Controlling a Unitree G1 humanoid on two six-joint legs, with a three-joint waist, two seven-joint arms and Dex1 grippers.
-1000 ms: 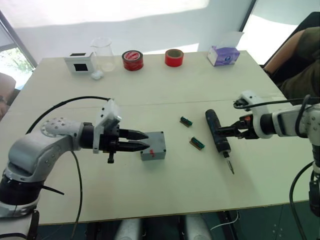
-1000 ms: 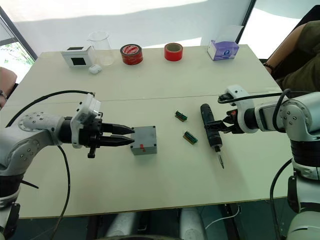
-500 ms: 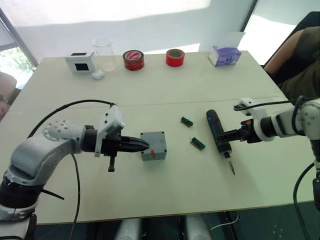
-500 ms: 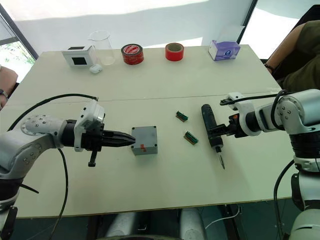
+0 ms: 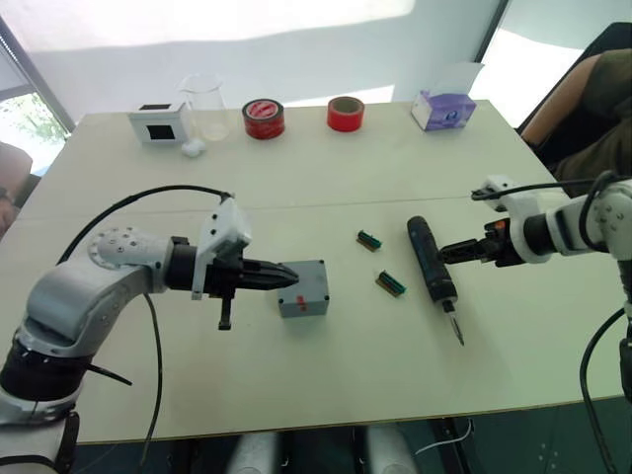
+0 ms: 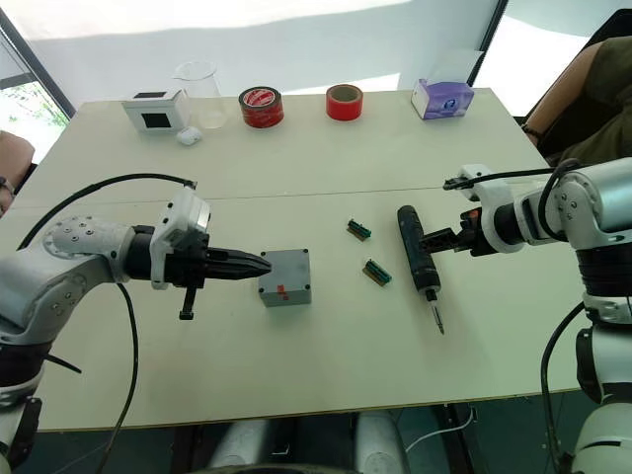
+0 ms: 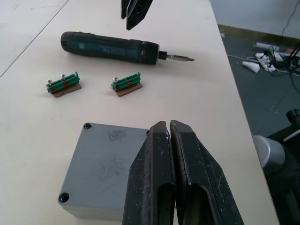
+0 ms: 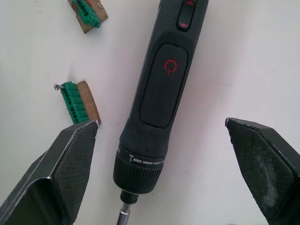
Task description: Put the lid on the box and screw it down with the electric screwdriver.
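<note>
left eye view: the box is sitting near the table's middle with the lid on it. the left gripper, fingers pressed together, is held above its left side. the electric screwdriver is lying flat to the right, just ahead of the right gripper, whose fingers are spread wide apart.

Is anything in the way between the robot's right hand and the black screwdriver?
No. The right gripper is open, with its fingers on either side of the electric screwdriver lying on the table. The small green connector blocks lie on the screwdriver's far side, not between them.
</note>
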